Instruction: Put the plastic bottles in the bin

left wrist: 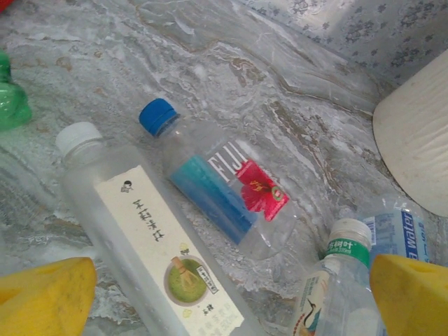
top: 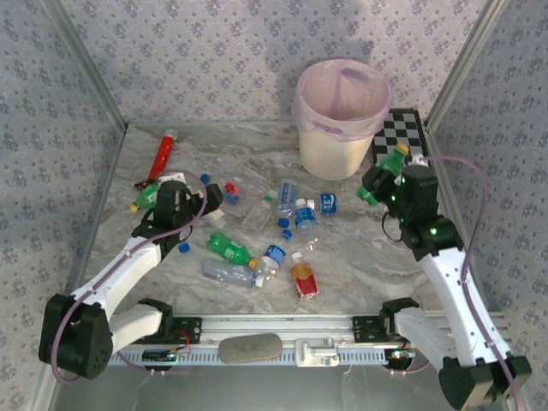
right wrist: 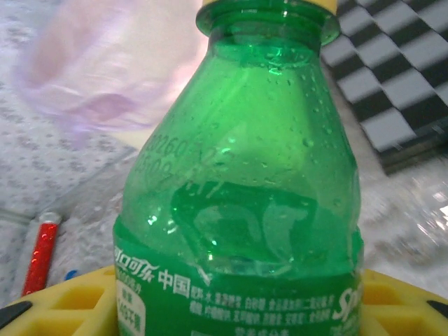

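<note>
- Right gripper (top: 383, 180) is clamped on a green Sprite bottle (right wrist: 245, 196), yellow cap up, just right of the bin (top: 338, 158) near the table's (top: 360, 257) far right corner.
- Left gripper (top: 208, 199) has its fingers spread, empty, above a Fiji bottle (left wrist: 224, 189) and a matcha-label bottle (left wrist: 154, 245).
- An orange-filled bottle (top: 304, 276) lies mid-table among the others.

Soft, even light fills the enclosure, a faint shadow crossing the floral-papered back wall (top: 368, 26). Close up, the green translucent plastic bottle (right wrist: 245, 210) is crisp, the pinkish-lilac bin bag (right wrist: 105, 70) behind it blurred. The yellow fingertips (left wrist: 42, 297) of the left end effector (left wrist: 227, 297) are out of focus.
</note>
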